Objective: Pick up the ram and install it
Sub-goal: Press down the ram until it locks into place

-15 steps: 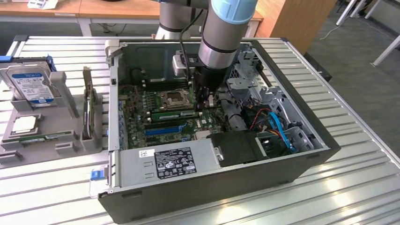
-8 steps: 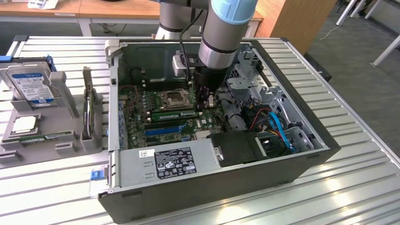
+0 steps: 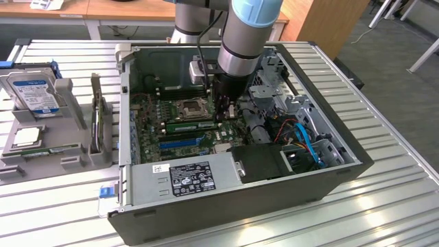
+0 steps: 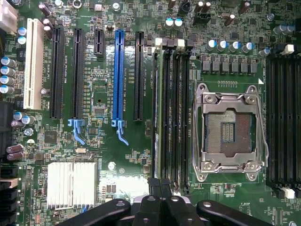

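Note:
The ram (image 4: 160, 108) is a long green stick standing on edge in the memory slot farthest from the empty CPU socket (image 4: 229, 132). In the exterior view the ram (image 3: 192, 126) lies across the motherboard inside the open computer case (image 3: 302, 170). My gripper (image 4: 162, 188) is shut, its black fingertips pressed together right over one end of the ram, with nothing between them. From outside, the gripper (image 3: 230, 114) reaches straight down into the case at the end of the ram on the exterior view's right. Whether the tips touch the stick cannot be told.
A blue expansion slot (image 4: 117, 75) and black slots run beside the memory slots. A power supply (image 3: 185, 177) and blue cables (image 3: 305, 141) crowd the near side of the case. At the exterior view's left, a grey fixture (image 3: 69, 159) holds a hard drive (image 3: 34, 95), a processor (image 3: 26, 136) and another green stick (image 3: 42, 152).

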